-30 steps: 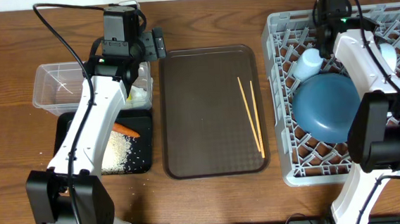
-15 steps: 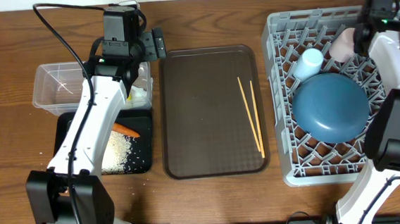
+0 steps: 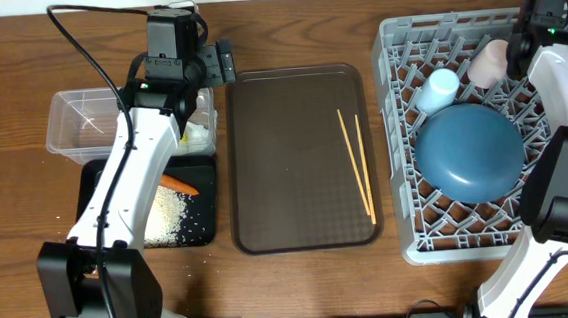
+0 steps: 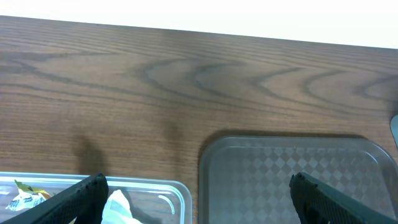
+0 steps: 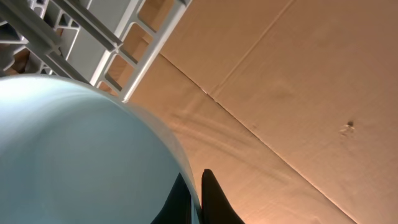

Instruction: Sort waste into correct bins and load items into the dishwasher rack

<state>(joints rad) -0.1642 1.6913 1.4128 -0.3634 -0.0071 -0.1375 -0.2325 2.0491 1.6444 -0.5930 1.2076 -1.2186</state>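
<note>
Two grippers: left gripper (image 4: 196, 202) spread wide, empty, above clear tub (image 4: 155, 185); right gripper (image 5: 200, 196) clenched shut against pale vessel (image 5: 74, 143), upper right of dishwasher rack (image 3: 391, 141); settle vessel gently between pegs, without tipping

Right arm (image 3: 562, 71) farther toward rack (image 3: 398, 121) corner

no legible text, labels or numbers

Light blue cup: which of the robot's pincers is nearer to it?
Right. The right pincer is at the far right corner of the rack, right of the light blue cup; the left pincer is between clear tub and brown tray, far to its left.
</note>
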